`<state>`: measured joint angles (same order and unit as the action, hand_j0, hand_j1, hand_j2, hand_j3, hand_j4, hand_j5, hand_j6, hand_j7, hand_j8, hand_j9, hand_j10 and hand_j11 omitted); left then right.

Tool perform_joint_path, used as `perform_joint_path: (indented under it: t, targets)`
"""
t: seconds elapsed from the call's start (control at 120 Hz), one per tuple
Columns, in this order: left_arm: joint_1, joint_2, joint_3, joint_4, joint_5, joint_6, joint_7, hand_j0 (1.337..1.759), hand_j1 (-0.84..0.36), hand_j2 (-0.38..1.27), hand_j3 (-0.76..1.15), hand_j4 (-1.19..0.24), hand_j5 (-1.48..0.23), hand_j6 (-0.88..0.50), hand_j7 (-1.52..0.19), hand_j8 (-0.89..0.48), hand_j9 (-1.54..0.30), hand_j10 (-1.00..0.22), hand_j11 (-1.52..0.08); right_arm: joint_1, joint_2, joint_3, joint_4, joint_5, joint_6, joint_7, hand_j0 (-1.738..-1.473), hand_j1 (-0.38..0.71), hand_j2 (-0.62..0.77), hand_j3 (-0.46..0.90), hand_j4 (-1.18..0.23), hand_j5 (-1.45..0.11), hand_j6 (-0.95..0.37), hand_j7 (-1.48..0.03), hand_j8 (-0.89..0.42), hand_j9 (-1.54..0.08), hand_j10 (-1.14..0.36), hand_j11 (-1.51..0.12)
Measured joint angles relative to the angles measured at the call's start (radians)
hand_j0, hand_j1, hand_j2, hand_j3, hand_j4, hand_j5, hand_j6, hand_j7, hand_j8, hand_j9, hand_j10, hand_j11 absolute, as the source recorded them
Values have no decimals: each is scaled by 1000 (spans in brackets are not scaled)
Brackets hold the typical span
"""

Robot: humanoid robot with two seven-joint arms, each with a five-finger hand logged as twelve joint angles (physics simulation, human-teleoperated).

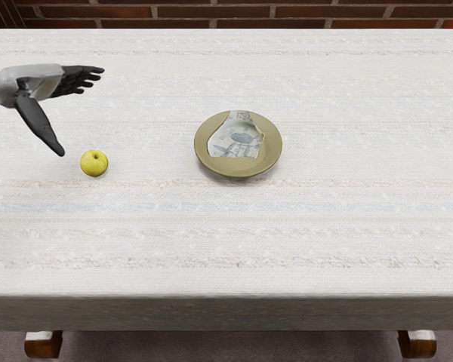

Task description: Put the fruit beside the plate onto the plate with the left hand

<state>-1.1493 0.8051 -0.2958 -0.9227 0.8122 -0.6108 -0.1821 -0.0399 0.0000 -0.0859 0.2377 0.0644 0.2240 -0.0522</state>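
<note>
Apple (94, 162), small and yellow-green, lies on the tabletop (226, 241) toward its left edge, well apart from the plate (275, 148), which sits near the middle. The plate is olive with a blue-and-white pattern inside. The left hand (49, 83) hovers near the far left corner, open and holding nothing. Its dark fingers (83, 75) stretch toward the right, and its thumb (39, 124) points down toward the apple without touching it.

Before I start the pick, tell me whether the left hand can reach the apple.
Probably yes: the left hand hovers open just up-left of the apple, nothing stands between them; the plate lies farther right.
</note>
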Motion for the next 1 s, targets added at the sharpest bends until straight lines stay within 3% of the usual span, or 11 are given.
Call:
perform_joint_path:
  t: [0.158,0.217,0.283,0.408,0.458,0.517,0.583,0.675,0.833,1.0]
  targets:
    - [5,0,2,0,-3,0,7,1658,349,2,0,-5,-1,-5,0,-5,0,-3,0,0,0,-1,0,0,0,0,-1658,-334,-3,0,-12,-16,-12,-16,-12,-16,-12,-16]
    - [-12,-1,1,-1,-14,0,50,1658,349,2,0,-5,-1,-5,0,-5,0,-3,0,0,0,-1,0,0,0,0,-1658,-334,-3,0,-12,-16,-12,-16,-12,-16,-12,-16]
    - [-62,-2,-2,-1,-38,0,189,1658,349,2,0,-5,-1,-6,0,-5,0,-4,0,0,0,0,0,0,0,0,-1658,-334,-3,0,-12,-16,-12,-16,-12,-16,-12,-16]
    - [-123,-105,-9,-3,-74,0,556,1658,349,2,0,-5,-1,-6,0,-5,0,-3,0,0,0,0,0,0,0,0,-1658,-334,-3,0,-12,-16,-12,-16,-12,-16,-12,-16]
    - [-161,-114,-13,-3,-82,0,646,1658,349,1,0,-4,-1,-5,0,-5,0,-3,0,0,0,0,0,0,0,0,-1658,-334,-3,0,-12,-16,-12,-16,-12,-16,-12,-16]
    - [-167,-143,-14,-4,-81,0,709,1658,349,1,0,-4,-1,-5,0,-4,0,-3,0,1,0,0,0,0,0,0,-1658,-334,-3,0,-12,-16,-12,-16,-12,-16,-12,-16]
    - [-165,-181,-14,-5,-65,0,749,1658,349,1,0,-4,-1,-4,0,-4,0,-3,0,2,0,0,0,0,0,0,-1658,-334,-3,0,-12,-16,-12,-16,-12,-16,-12,-16]
    - [-171,-220,-14,-13,-23,0,775,1658,349,1,0,-3,0,-4,0,-3,0,-2,0,3,0,0,0,0,0,0,-1658,-334,-3,0,-12,-16,-12,-16,-12,-16,-12,-16]
    - [-152,-234,7,-76,132,0,789,1658,349,0,0,-3,0,-4,0,-4,0,-3,0,4,0,1,-1,0,0,0,-1658,-334,-3,0,-12,-16,-12,-16,-12,-16,-12,-16]
    - [-145,-246,35,-102,185,0,792,1658,349,0,0,-3,0,-4,0,-4,0,-3,0,2,0,0,0,0,0,0,-1658,-334,-3,0,-12,-16,-12,-16,-12,-16,-12,-16]
